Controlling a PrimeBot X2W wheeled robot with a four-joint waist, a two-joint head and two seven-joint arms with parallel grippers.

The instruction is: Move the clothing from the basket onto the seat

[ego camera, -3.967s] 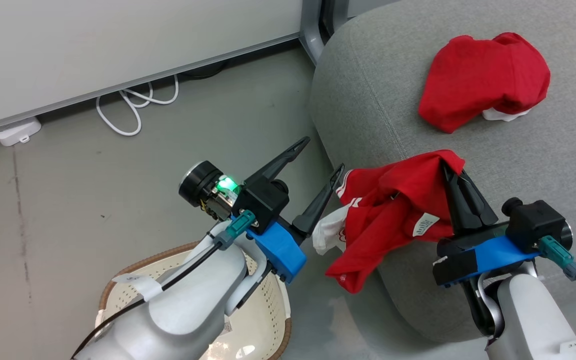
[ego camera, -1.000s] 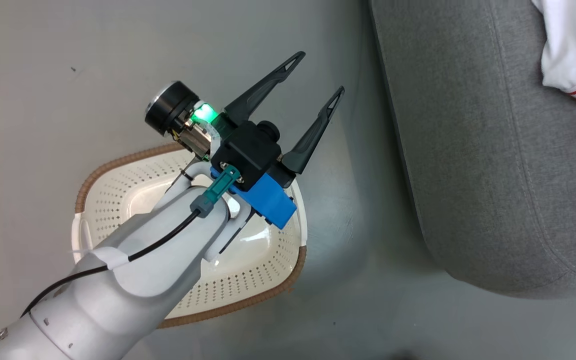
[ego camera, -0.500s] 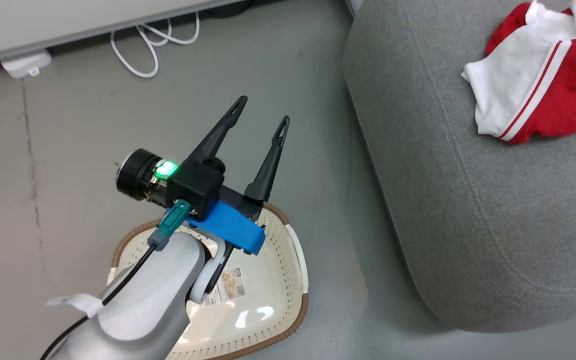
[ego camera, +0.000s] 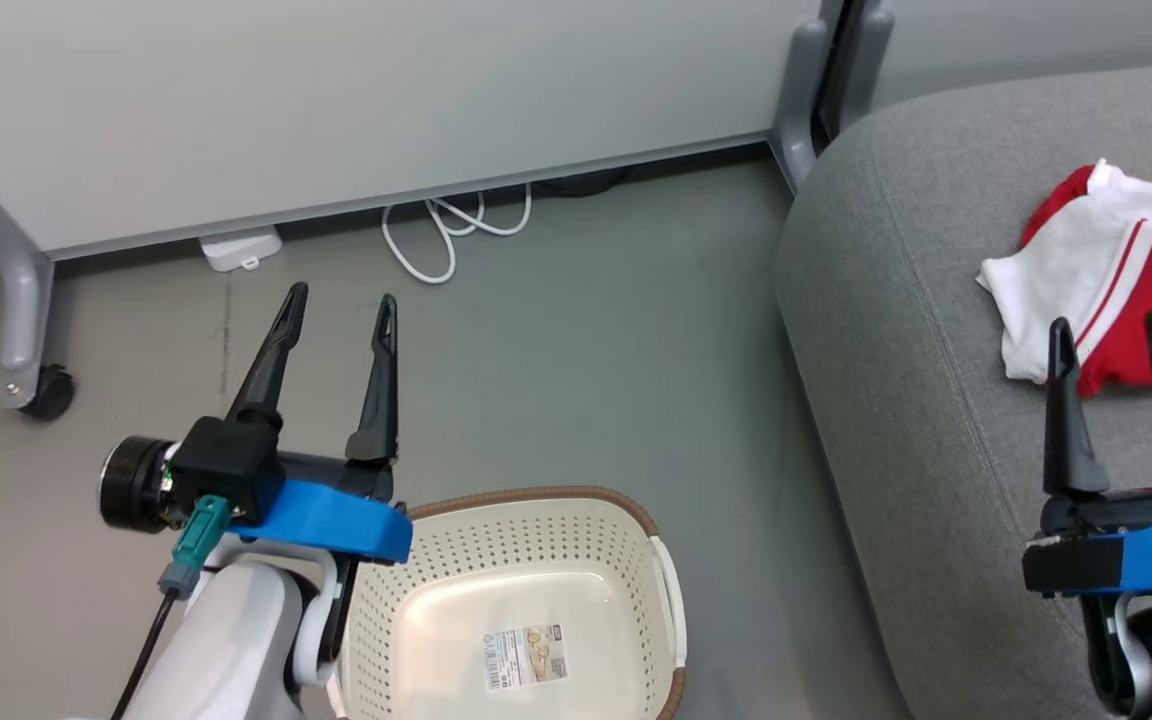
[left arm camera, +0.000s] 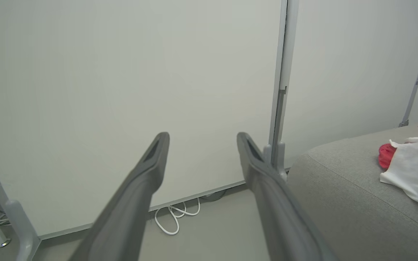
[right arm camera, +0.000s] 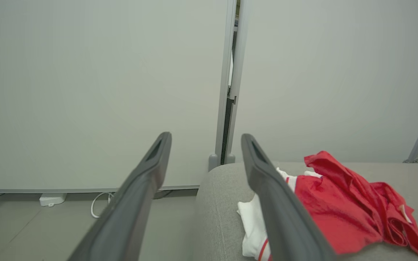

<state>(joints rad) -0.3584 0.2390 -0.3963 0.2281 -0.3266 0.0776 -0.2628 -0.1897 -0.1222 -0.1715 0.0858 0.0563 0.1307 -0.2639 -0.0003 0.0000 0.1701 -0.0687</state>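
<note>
One basket [ego camera: 536, 535] on the floor [ego camera: 586, 350], one clothing [ego camera: 1116, 270] heap on the seat [ego camera: 916, 350]. Left gripper [ego camera: 343, 293] and right gripper [ego camera: 1108, 322] both spread wide

The floor [ego camera: 586, 350] carries the basket [ego camera: 526, 530] and a looped white cable [ego camera: 454, 222]. The seat [ego camera: 896, 400] carries the clothing [ego camera: 1106, 280], probably more than one garment.

red-and-white fabric clothing [ego camera: 1086, 270] on light-grey upholstered seat [ego camera: 916, 430] | cream perforated plastic basket [ego camera: 536, 497] on floor [ego camera: 576, 380], left of seat | white looped cable [ego camera: 441, 240] behind basket, along wall panel [ego camera: 336, 100]
</note>
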